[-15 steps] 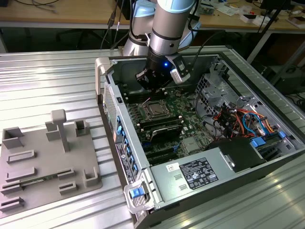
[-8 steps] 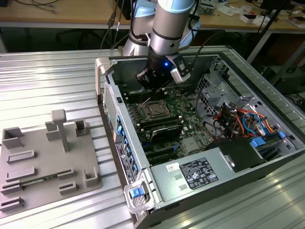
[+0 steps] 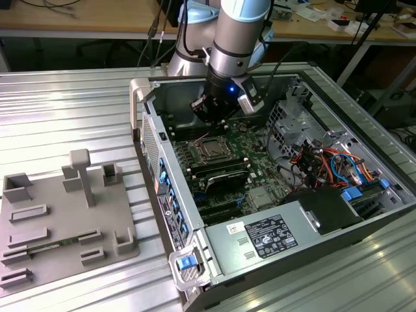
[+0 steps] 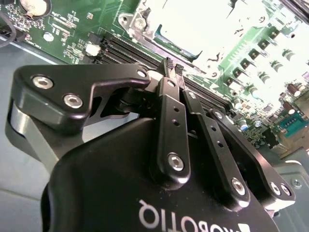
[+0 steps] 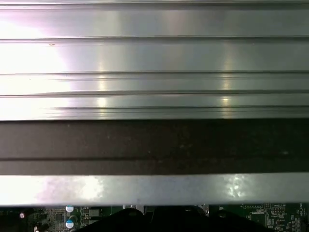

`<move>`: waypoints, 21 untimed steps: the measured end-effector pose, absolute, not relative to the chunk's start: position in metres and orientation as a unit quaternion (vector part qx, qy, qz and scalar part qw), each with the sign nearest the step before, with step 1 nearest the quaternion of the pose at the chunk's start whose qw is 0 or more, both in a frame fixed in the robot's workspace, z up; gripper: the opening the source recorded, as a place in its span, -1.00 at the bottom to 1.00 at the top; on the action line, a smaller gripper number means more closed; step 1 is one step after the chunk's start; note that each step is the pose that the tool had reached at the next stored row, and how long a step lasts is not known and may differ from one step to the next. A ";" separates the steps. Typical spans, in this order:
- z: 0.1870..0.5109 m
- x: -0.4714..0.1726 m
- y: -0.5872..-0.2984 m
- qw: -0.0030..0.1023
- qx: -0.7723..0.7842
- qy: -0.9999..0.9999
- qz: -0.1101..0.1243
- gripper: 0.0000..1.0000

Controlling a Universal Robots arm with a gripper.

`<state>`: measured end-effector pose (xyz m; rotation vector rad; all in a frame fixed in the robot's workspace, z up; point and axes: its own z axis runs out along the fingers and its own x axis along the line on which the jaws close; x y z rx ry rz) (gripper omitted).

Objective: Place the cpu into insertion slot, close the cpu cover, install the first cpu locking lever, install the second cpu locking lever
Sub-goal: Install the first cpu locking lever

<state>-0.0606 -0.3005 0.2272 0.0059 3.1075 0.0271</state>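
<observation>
Fingertips (image 4: 172, 67) of the end effector (image 4: 174, 68) press together, holding nothing, in the second wrist view, with the bright cpu cover (image 4: 193, 24) just beyond them. Exterior view places the end effector (image 3: 207, 117) just above the insertion slot (image 3: 211, 150) inside the open computer case (image 3: 286, 227).

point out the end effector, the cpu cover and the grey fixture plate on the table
end effector (image 4: 172, 67), second wrist view, at its closed fingertips
cpu cover (image 3: 212, 149), exterior view, on the silver frame over the socket
grey fixture plate (image 3: 57, 224), exterior view, on its flat base
</observation>
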 end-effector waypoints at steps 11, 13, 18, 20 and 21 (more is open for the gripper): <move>0.218 -0.052 -0.299 0.017 -0.015 1.000 0.009 -0.79; 0.216 -0.051 -0.299 0.017 -0.015 1.000 0.009 -0.79; 0.210 -0.050 -0.299 0.017 -0.018 1.000 0.009 -0.79; 0.207 -0.049 -0.298 0.017 -0.019 1.000 0.009 -0.79; 0.206 -0.049 -0.298 0.017 -0.020 1.000 0.009 -0.79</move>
